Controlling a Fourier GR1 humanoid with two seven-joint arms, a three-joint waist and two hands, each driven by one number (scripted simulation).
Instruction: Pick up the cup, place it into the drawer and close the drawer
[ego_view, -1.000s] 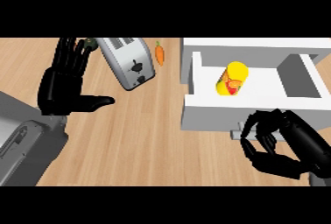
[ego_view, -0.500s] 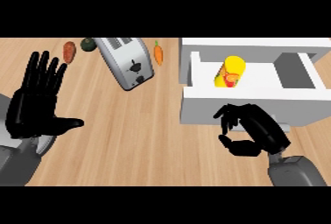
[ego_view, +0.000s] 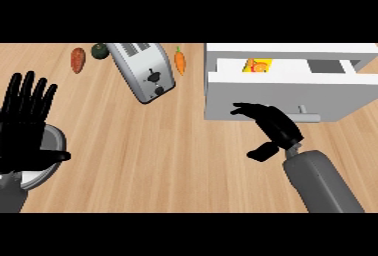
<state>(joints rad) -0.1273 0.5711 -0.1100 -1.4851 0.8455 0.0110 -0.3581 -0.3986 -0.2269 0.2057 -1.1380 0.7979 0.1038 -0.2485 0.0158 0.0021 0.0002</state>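
The yellow cup (ego_view: 257, 65) lies inside the white drawer (ego_view: 284, 95). Only part of the cup shows behind the drawer's front panel. The drawer stands partly out from the counter edge at the upper right. My right hand (ego_view: 271, 128) is against the lower left of the front panel, just left of the grey handle (ego_view: 304, 117). Its fingers are stretched out and hold nothing. My left hand (ego_view: 26, 126) rests open at the left edge, fingers up.
A silver toaster (ego_view: 144, 76) lies tilted at the top middle, with a carrot (ego_view: 179, 60) to its right. A reddish vegetable (ego_view: 77, 59) and a dark avocado (ego_view: 100, 50) lie to its left. A grey round dish (ego_view: 46, 152) sits under my left hand.
The drawer has slid inward, so less of the cup shows. My right hand has moved up against the drawer's front panel. The left hand stays raised and open.
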